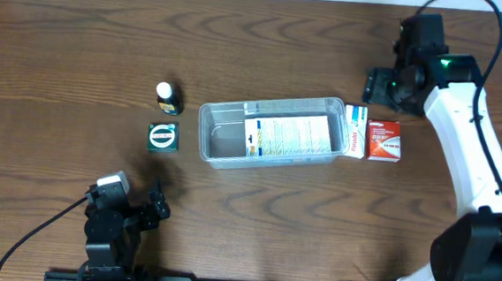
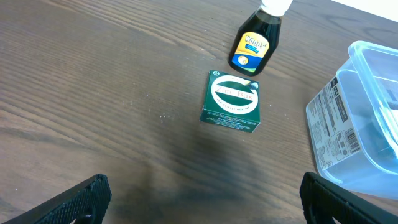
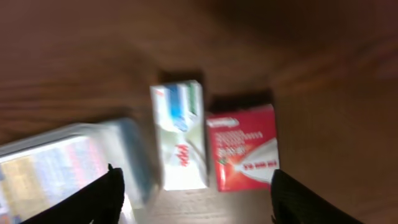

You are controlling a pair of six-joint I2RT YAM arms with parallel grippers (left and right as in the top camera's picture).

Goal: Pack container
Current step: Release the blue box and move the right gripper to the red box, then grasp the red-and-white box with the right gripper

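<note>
The clear plastic container [image 1: 269,131] sits mid-table with a white labelled box [image 1: 288,136] lying inside it; its corner shows in the left wrist view [image 2: 364,118] and blurred in the right wrist view [image 3: 74,165]. A white-and-blue box [image 1: 355,130] and a red box [image 1: 383,139] lie just right of it, also in the right wrist view [image 3: 180,134] [image 3: 244,146]. A small dark bottle [image 1: 167,97] and a green box [image 1: 163,137] lie left of it. My right gripper [image 3: 194,199] is open above the two boxes. My left gripper [image 2: 202,199] is open and empty, near the front edge.
The wooden table [image 1: 80,49] stretches bare to the far left and along the back. The right arm's white link [image 1: 472,147] reaches over the table's right side. In the left wrist view the bottle [image 2: 254,46] stands just behind the green box [image 2: 232,101].
</note>
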